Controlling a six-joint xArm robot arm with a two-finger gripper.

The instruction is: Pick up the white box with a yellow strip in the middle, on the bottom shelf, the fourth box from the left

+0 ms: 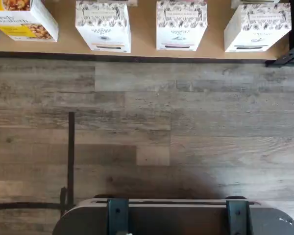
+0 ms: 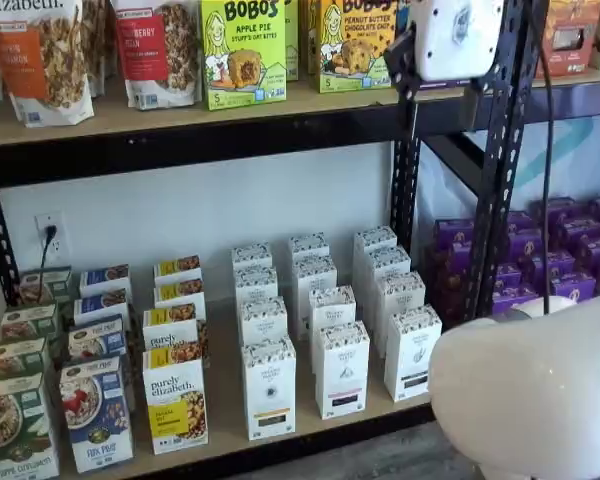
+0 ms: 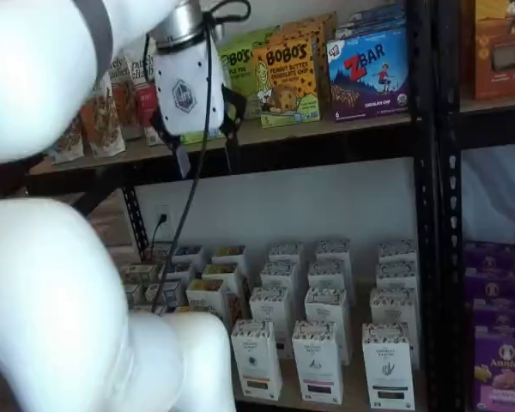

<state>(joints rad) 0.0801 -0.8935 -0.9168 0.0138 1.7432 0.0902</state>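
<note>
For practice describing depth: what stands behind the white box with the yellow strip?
Behind the white box, similar white cartons line up toward the back; each hides the next one's lower front, so strip colours stay unseen.

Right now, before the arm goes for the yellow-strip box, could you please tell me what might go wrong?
The white box stands beside near-identical cartons, so a wrong pick is possible. The open pincer hangs up by the upper shelf and could clip its rail descending. Its cable may snag.
</note>
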